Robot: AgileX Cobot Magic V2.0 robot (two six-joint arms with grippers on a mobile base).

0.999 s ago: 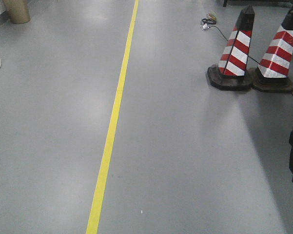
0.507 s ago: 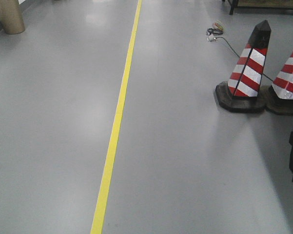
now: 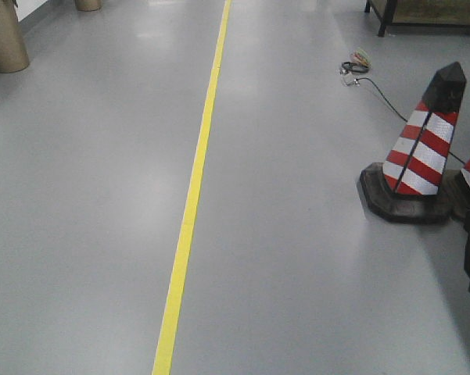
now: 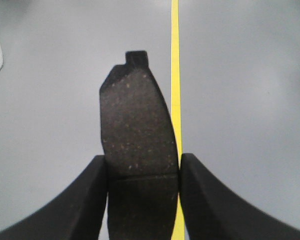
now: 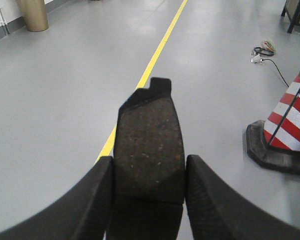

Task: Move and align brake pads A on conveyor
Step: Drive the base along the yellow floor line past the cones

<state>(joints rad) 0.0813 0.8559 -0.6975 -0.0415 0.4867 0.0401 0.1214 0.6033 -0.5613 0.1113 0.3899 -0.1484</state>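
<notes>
Clamping brake pads (image 4: 135, 115) (image 5: 149, 130) | left tool (image 4: 142, 165) | right tool (image 5: 150, 165) | pad bottoms cropped

Front cam, both wrist cams fwd-down at floor (image 3: 78, 195); shared yellow line (image 3: 189, 211)

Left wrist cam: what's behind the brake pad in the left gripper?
Grey floor and a yellow line that passes the right edge of the brake pad. The pad and the left gripper cover the floor directly behind them, so that patch cannot be seen.
</notes>
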